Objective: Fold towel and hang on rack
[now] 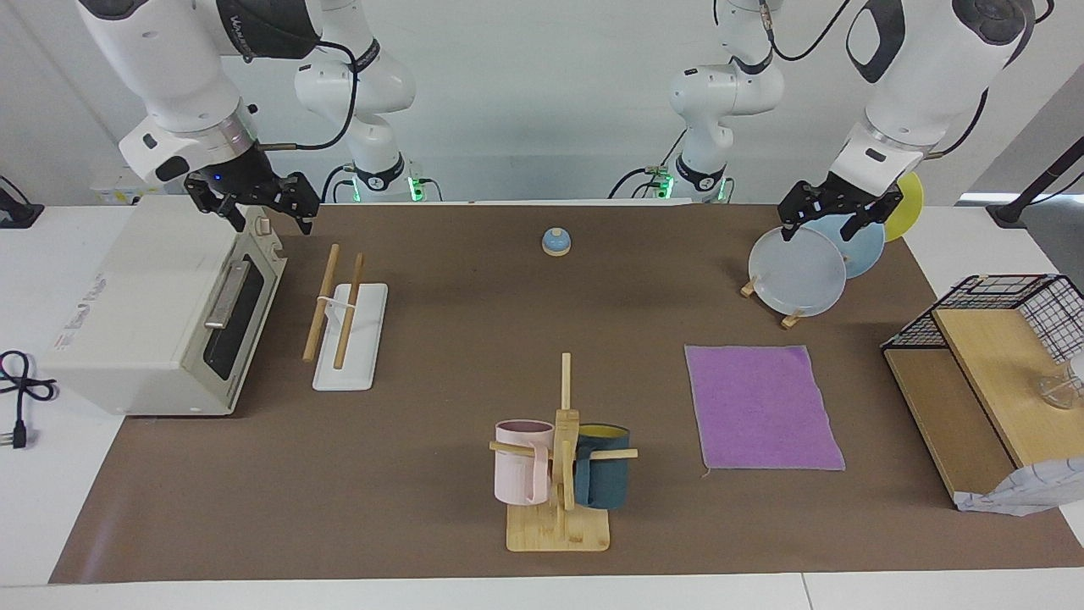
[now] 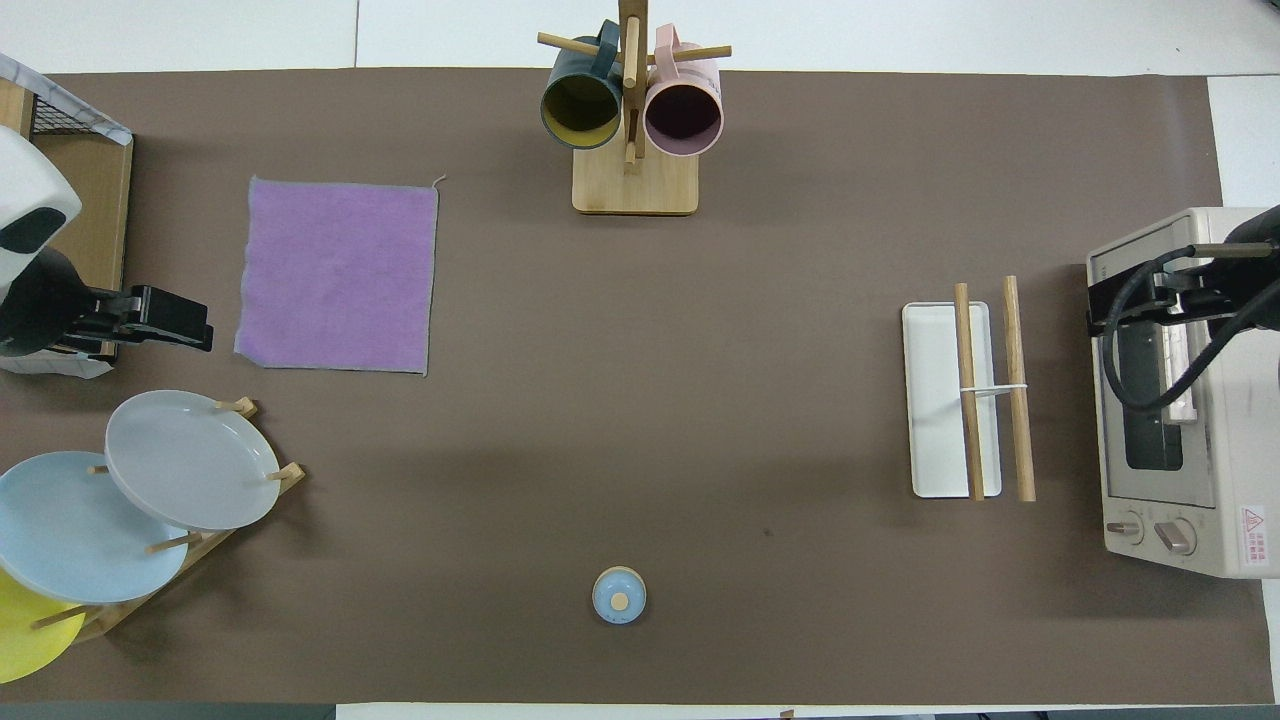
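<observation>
Towel (image 1: 762, 407) lies flat and unfolded on the brown mat (image 1: 440, 356), purple face up, toward the left arm's end of the table. A loose thread trails from one of its corners. Nearer to the robots than the towel stands a small wooden stand holding round plates (image 1: 800, 271): grey, pale blue and yellow. Beside the towel at the table's end is a wooden shelf with a wire basket (image 1: 1016, 305) on it.

Rack (image 1: 347, 318) sits well apart from the towel, toward the right arm's end of the table: two wooden rods slanting up from a flat white base, joined by a white bracket. Nothing hangs on it. Just beside the rack is a white toaster oven (image 1: 161, 313).

Between towel and rack, farther from the robots, stands a wooden peg stand (image 1: 561, 474) carrying a pink mug and a teal mug. A small blue bell (image 1: 556, 242) rests near the robots' edge of the mat.

Left gripper (image 1: 834, 222) hangs near the towel, jaws open and holding nothing. Right gripper (image 1: 269, 213) hangs over the oven's top corner, jaws likewise open and empty.
</observation>
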Controlling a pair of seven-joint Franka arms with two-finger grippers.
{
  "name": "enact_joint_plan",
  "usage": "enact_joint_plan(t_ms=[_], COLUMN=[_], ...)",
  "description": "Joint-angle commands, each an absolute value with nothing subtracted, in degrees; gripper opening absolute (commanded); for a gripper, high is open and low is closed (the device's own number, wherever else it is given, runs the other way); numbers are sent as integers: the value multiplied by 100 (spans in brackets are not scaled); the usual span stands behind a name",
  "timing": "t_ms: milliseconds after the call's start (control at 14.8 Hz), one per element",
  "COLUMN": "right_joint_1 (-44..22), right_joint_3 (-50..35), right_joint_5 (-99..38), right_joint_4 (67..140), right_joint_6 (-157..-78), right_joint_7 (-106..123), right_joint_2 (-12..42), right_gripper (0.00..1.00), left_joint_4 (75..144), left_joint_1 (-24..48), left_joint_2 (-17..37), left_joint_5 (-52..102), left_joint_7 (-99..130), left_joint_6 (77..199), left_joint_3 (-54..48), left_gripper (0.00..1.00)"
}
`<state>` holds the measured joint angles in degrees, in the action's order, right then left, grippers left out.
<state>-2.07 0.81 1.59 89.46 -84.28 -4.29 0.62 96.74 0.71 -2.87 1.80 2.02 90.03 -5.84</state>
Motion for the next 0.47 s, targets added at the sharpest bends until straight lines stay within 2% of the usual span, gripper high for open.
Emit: enact_joint_plan(t_ms=[0, 406], right_joint_1=[-167, -167], right_joint_3=[79, 79], right_joint_5=[79, 79], right_joint_4=[9018, 9018], right_joint_6=[-8385, -8385], right_joint_7=[-316, -316], right_joint_2=[-26, -26], right_gripper=[100, 100], left_joint_4=[9835, 9835], left_joint_1=[140, -9], left_joint_2=[-474, -483], left_joint_5=[79, 79], left_joint_7=[123, 158], left_joint_6=[8834, 8886], left_joint_3=[-571, -554], left_gripper=[100, 100])
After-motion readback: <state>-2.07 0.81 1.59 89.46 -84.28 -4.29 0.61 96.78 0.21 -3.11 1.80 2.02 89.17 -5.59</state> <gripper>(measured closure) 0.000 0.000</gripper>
